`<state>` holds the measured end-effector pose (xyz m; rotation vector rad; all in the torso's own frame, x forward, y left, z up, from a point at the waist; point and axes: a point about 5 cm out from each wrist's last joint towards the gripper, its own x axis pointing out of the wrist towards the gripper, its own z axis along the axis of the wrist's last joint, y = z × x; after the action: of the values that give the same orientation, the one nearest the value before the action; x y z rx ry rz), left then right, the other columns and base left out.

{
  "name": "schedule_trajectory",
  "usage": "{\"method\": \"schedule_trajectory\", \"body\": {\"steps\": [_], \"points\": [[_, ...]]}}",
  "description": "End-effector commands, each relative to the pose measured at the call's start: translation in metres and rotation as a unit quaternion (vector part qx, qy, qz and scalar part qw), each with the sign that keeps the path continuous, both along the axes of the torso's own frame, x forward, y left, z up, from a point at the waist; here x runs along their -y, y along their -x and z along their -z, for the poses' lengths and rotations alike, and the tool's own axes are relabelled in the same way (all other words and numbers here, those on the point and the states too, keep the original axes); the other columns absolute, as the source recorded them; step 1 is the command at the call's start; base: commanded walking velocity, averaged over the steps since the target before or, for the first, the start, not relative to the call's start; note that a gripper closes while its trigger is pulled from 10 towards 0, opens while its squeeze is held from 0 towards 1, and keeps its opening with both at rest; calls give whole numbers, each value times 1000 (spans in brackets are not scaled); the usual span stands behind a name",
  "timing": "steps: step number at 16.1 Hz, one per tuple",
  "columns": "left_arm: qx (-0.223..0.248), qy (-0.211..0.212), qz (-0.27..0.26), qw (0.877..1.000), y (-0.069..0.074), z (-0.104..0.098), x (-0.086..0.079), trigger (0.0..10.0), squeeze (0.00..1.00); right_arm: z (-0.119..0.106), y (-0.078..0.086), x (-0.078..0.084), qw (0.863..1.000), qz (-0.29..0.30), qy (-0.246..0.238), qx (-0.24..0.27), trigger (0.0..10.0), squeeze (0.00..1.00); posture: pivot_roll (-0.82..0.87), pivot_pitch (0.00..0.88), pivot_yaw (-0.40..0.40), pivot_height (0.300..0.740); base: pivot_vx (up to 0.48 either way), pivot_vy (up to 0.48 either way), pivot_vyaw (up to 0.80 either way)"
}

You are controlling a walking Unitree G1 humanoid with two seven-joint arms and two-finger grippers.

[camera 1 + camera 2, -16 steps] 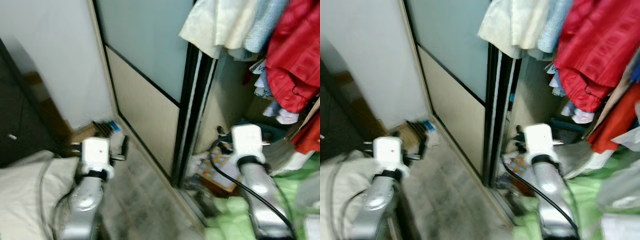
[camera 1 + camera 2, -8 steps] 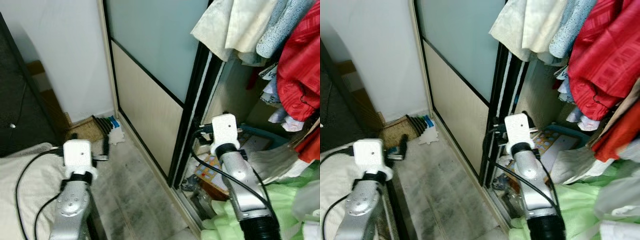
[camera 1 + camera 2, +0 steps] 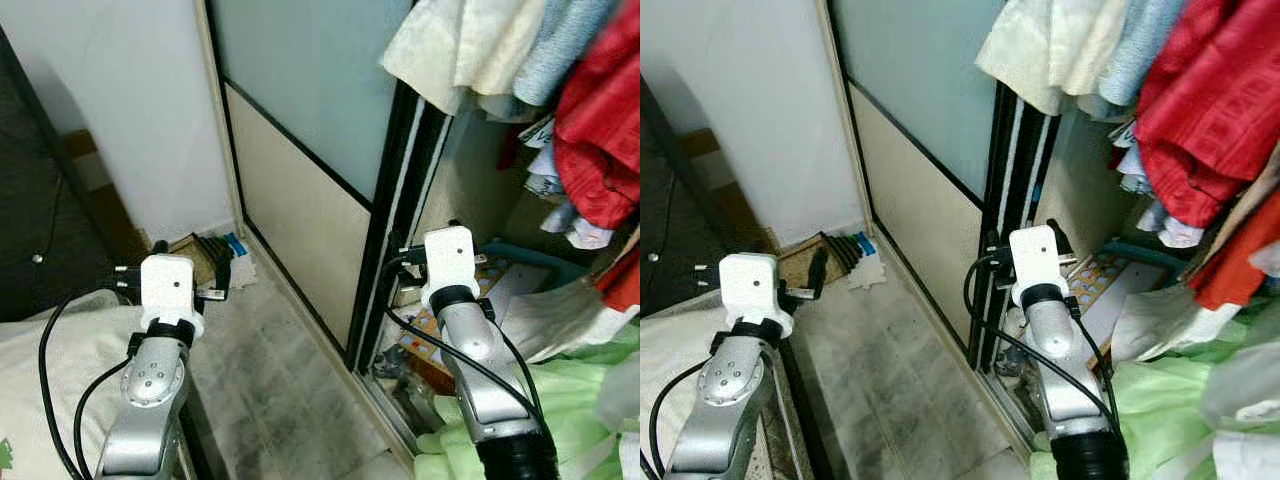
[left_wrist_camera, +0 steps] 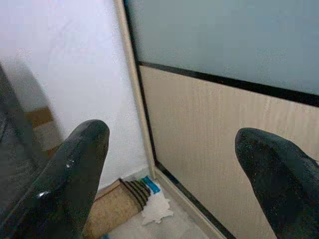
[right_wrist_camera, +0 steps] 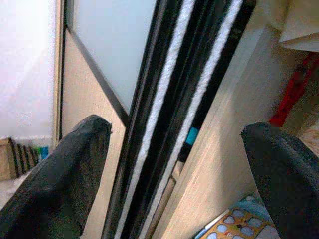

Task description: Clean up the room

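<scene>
while held before the wardrobe door [image 3: 300, 150], left gripper [image 4: 174, 164] and right gripper [image 5: 174, 169] are spread apart, nothing clasped.

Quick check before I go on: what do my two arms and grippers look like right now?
Both arms are silver metal, each ending in a white boxy wrist block, with black cables looping alongside. Left gripper and right gripper each have two long, rounded, glossy black fingers. No markings are visible.

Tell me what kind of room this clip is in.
Probably a bedroom, at an open wardrobe: a sliding wardrobe door with a frosted panel, hanging clothes inside, and bedding at the robot's left.
</scene>
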<state>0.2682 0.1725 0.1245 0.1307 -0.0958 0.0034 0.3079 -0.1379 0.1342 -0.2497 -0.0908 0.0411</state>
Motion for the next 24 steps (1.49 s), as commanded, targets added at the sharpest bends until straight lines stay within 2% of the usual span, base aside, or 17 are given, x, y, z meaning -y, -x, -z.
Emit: {"method": "schedule_trajectory", "body": {"steps": [1,3,5,11,16,22,23,24], "points": [[-13,-3,6,1000,1,4,0,10000,0,0,3,1,1000,2,0,-1,10000,0,-66,0,20,740,0,0,0],[-24,2,10,1000,2,10,6,10000,0,8,9,3,1000,2,4,-14,10000,0,-63,0,14,740,0,0,0],[-26,8,12,1000,1,11,10,10000,0,10,8,3,1000,1,4,-19,10000,0,-60,0,7,740,0,0,0],[-27,6,7,1000,2,12,3,10000,0,9,6,4,1000,-4,-2,-23,10000,0,-50,0,-2,740,0,-212,0],[-27,9,9,1000,1,11,5,10000,0,11,7,2,1000,-11,-4,-28,10000,0,-53,0,-1,740,0,-338,0],[-27,27,-7,999,2,14,3,10000,0,15,6,3,999,-13,8,-46,10000,0,-61,0,-7,740,0,0,0],[-25,27,-10,999,1,14,4,10000,0,15,6,-2,999,-26,27,-38,10000,0,-63,0,-8,740,0,0,0],[-24,30,-11,999,1,14,5,10000,0,12,6,-5,999,-33,25,-24,10000,0,-63,0,-8,740,0,0,0]]}}
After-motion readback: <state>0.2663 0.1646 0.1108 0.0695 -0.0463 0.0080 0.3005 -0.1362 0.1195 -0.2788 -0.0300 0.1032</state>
